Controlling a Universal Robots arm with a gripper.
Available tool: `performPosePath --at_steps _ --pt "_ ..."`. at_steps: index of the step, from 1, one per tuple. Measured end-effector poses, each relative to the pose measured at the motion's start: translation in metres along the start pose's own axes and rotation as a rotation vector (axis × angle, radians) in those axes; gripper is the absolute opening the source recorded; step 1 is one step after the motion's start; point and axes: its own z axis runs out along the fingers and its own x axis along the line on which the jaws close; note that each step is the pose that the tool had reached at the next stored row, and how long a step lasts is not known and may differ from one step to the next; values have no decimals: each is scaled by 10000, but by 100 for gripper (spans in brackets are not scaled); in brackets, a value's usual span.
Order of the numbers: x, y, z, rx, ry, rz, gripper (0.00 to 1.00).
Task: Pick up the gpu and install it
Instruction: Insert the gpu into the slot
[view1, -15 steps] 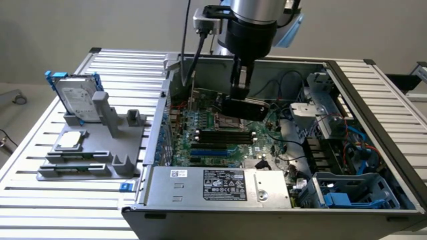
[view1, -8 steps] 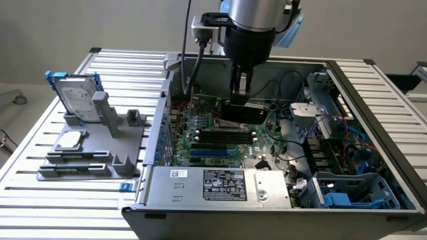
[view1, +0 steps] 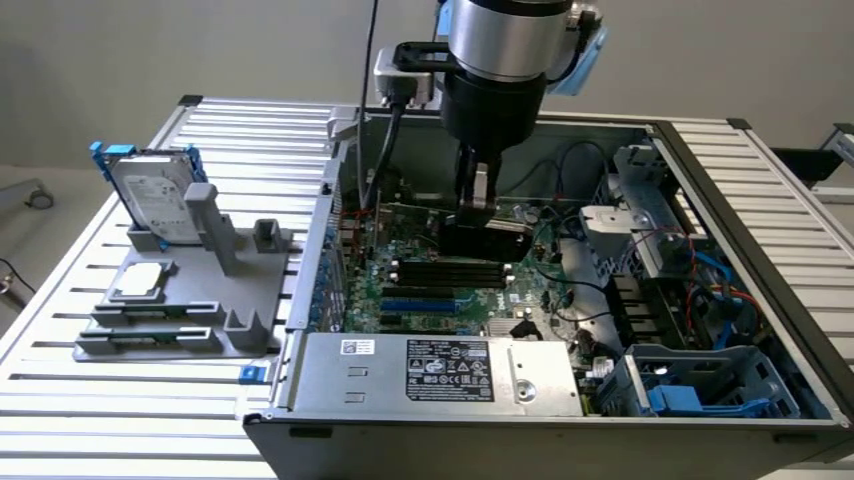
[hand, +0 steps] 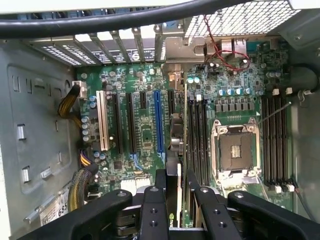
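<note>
Hand (hand: 175, 182) holds gpu (hand: 175, 142) edge-down over motherboard (hand: 145, 137) inside case (hand: 35, 125).

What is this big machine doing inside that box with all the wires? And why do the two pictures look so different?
It is a robot arm reaching into an open computer case. One picture looks from outside. The other comes from a camera on the arm's wrist, facing the green motherboard. Its claw grips the gpu, a small card, down by that board. Beside the case, on the slatted table, a grey holder carries a hard drive in a blue frame.
</note>
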Motion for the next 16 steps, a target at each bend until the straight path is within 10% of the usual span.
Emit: performPosePath --at_steps 16 --pt "113 52 85 17 -23 -568 27"
